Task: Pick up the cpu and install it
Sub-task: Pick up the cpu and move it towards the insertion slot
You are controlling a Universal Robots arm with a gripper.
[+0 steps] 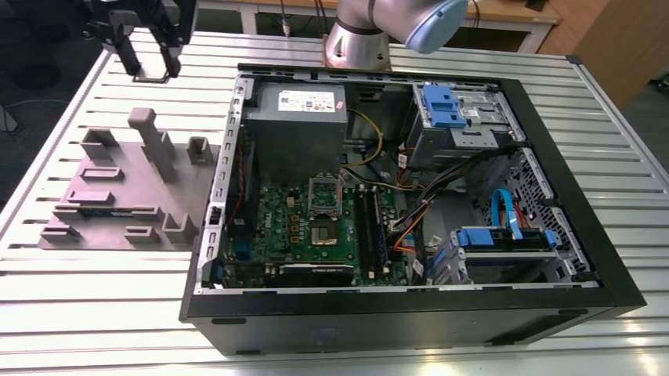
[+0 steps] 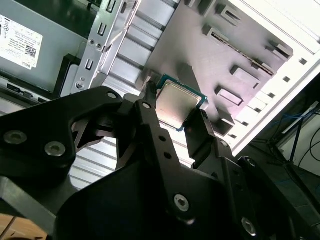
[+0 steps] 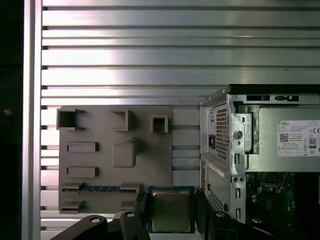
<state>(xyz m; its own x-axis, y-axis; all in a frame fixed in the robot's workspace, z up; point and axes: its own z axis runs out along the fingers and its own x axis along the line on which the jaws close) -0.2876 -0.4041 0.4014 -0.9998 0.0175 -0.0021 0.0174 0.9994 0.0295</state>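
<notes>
The cpu (image 3: 171, 210) is a small square chip with a silvery top and a teal-edged rim. My gripper (image 3: 171, 214) is shut on it, one black finger against each side. In the second wrist view the cpu (image 2: 177, 104) sits between the fingertips of the gripper (image 2: 175, 114), lifted above the slatted table. In the exterior view my gripper (image 1: 152, 69) hangs at the far left corner, beyond the grey fixture (image 1: 125, 188) and outside the case. The dark square socket (image 1: 324, 233) lies on the green motherboard (image 1: 272, 215), with its silver frame (image 1: 324, 193) raised.
The open black computer case (image 1: 569, 258) lies flat on the slatted metal table (image 1: 105, 313). Inside it are a grey power supply (image 1: 298, 110), blue drive bays (image 1: 444, 106) and loose cables. The arm's base (image 1: 356, 43) stands behind the case. The grey fixture (image 3: 115, 155) has several raised holders.
</notes>
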